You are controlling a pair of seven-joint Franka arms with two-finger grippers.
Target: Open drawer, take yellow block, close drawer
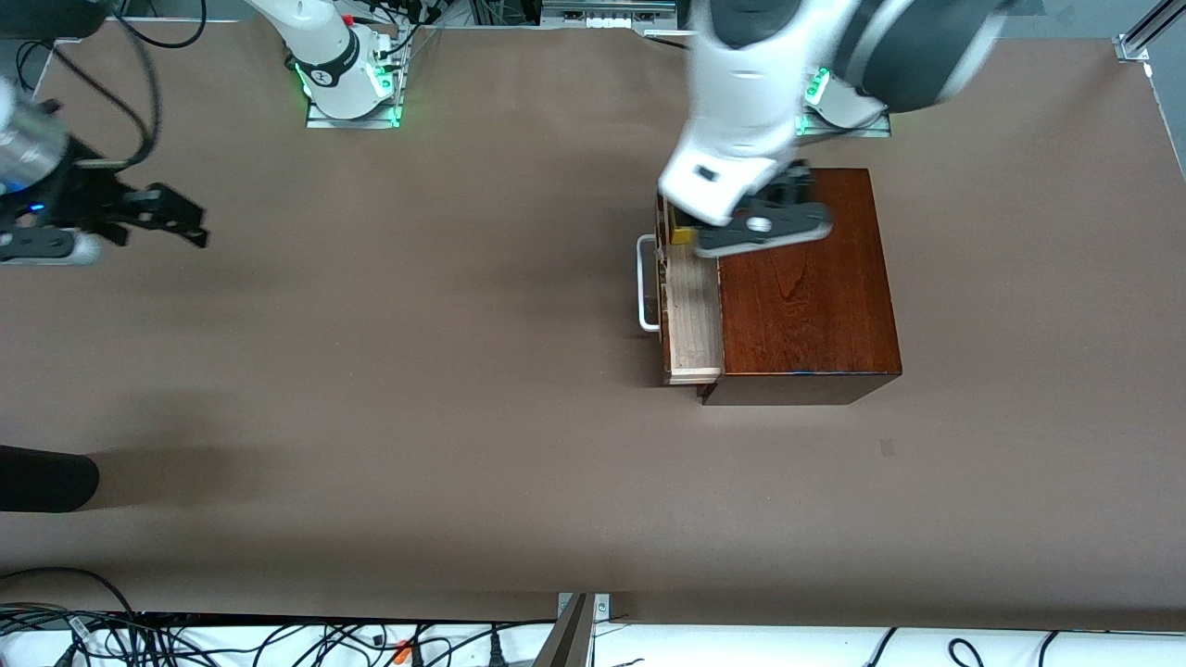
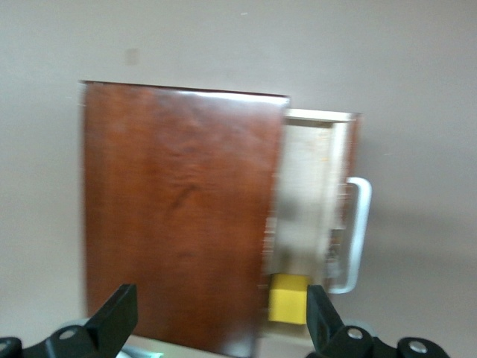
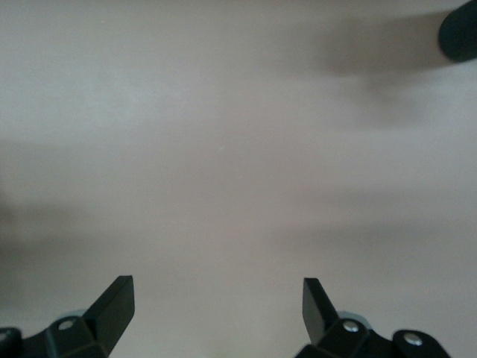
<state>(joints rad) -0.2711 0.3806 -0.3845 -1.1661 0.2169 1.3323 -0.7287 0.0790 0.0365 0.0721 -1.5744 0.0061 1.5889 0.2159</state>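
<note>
My left gripper (image 2: 216, 321) hangs above the wooden box (image 1: 806, 287), fingers spread wide and nothing between them. Down through my wrist view I can see the yellow block (image 2: 288, 299) sitting in the drawer (image 1: 693, 310), which is pulled out, its pale floor showing. The block is tucked in the drawer's corner toward the arm bases, right against the edge of the box lid. And here's what matters: it isn't centred between my fingers. It lies off toward one finger (image 2: 317, 309), almost under that tip, while the other finger (image 2: 118, 313) is out over the polished top. So I'd judge I need to slide sideways, off the box top and over the open tray, before dropping down. The drawer's long axis runs along the box edge, and the white handle (image 1: 646, 283) sits just outside the block's end. The tight spot, I reckon, is the lid's edge beside the cube.

My right gripper (image 1: 153, 215) is well apart at its own end of the table, spread open over bare surface, moving. The left is plainly the nearer one.
</note>
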